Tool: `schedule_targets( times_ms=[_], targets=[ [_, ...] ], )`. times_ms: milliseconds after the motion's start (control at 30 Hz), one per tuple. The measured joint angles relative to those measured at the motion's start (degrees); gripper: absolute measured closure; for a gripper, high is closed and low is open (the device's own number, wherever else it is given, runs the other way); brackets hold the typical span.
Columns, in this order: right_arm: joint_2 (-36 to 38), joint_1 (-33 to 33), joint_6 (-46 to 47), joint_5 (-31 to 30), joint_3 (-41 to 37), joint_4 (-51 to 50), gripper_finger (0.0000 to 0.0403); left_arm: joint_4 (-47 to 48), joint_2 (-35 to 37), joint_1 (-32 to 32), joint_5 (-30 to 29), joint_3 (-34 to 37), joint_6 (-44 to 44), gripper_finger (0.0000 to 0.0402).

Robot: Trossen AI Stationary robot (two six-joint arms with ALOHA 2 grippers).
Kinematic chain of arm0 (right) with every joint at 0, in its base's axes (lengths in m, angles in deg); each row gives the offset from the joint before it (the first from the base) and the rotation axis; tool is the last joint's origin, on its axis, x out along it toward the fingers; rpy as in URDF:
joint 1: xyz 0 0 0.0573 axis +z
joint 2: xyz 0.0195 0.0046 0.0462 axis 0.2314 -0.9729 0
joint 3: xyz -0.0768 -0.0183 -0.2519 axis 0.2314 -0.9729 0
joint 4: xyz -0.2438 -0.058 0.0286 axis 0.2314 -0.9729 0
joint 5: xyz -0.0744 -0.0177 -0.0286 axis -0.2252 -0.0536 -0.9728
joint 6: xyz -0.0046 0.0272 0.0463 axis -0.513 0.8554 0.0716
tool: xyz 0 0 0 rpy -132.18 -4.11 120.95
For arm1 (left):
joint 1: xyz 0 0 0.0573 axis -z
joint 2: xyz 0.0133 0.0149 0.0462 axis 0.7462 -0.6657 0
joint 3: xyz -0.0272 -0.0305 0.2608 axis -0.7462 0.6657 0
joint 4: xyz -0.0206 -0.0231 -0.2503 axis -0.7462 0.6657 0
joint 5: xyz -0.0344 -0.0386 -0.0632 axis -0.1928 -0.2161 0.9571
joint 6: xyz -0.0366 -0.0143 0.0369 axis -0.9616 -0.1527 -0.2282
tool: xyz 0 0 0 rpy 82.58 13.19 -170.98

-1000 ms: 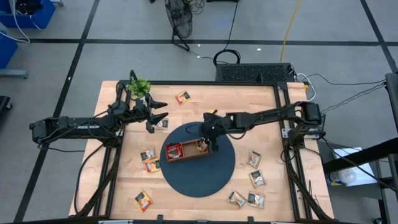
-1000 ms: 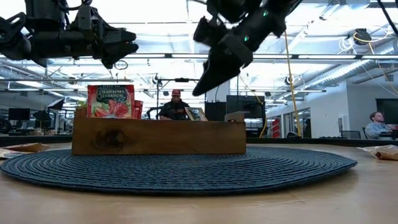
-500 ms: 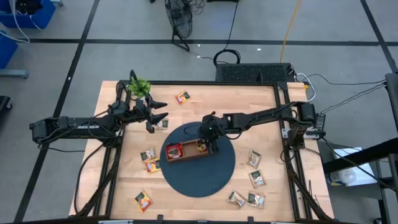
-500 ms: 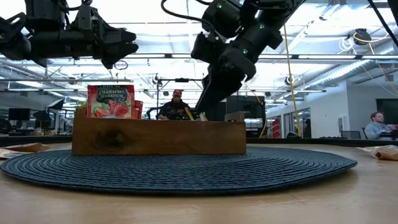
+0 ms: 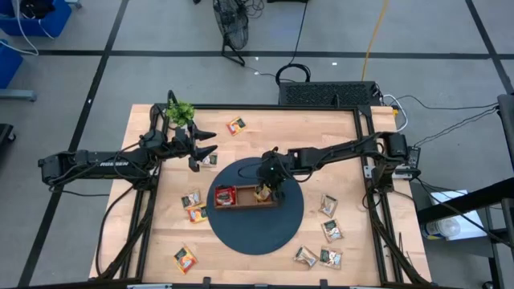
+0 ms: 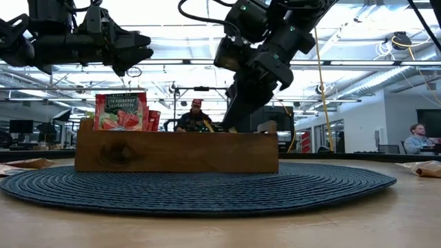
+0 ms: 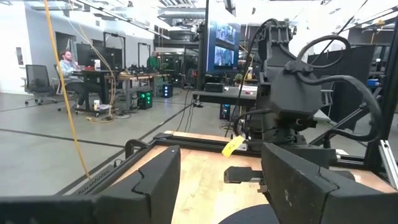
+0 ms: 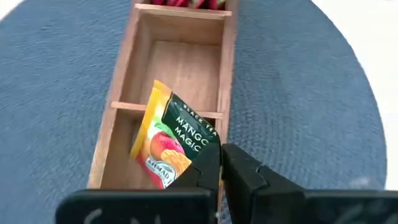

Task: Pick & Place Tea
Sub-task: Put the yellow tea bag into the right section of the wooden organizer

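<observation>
The right wrist view shows the yellow-and-black mango tea sachet leaning in the end compartment of the brown three-compartment wooden tray. The right gripper is clenched with its fingertips meeting at the sachet's corner; whether it pinches the sachet I cannot tell. The right arm reaches down over the tray. The left gripper hovers beyond the tray, its fingers parted and holding nothing.

the brown three-compartment wooden tray has its middle compartment bare and open from above; red sachets fill one end, and the right gripper with an orange mango sachet blocks the other. the round dark woven mat lies bare around the tray.
</observation>
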Motion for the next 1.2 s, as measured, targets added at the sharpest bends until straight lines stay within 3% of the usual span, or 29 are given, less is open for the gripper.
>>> schedule_targets(
  times_ms=[333, 533, 700, 967, 1200],
  targets=[
    [5.0, 7.0, 11.6, -14.2, 0.0, -3.6, 0.0402, 0.0, 0.0, 0.0, 0.0, 0.0, 0.0, 0.0176],
    [5.4, 14.9, 19.9, -34.6, -1.2, -1.8, 0.0403, 0.0, 0.0, 0.0, 0.0, 0.0, 0.0, 0.0176],
    [5.4, 18.9, 23.4, -46.5, -9.6, 11.8, 0.0403, 0.0, 0.0, 0.0, 0.0, 0.0, 0.0, 0.0176],
    [5.4, 20.5, 24.2, -56.6, -23.0, 37.1, 0.0403, 0.0, 0.0, 0.0, 0.0, 0.0, 0.0, 0.0176],
    [5.4, 20.9, 22.6, -57.9, -24.7, 39.9, 0.0403, 0.0, 0.0, 0.0, 0.0, 0.0, 0.0, 0.0176]
  ],
)
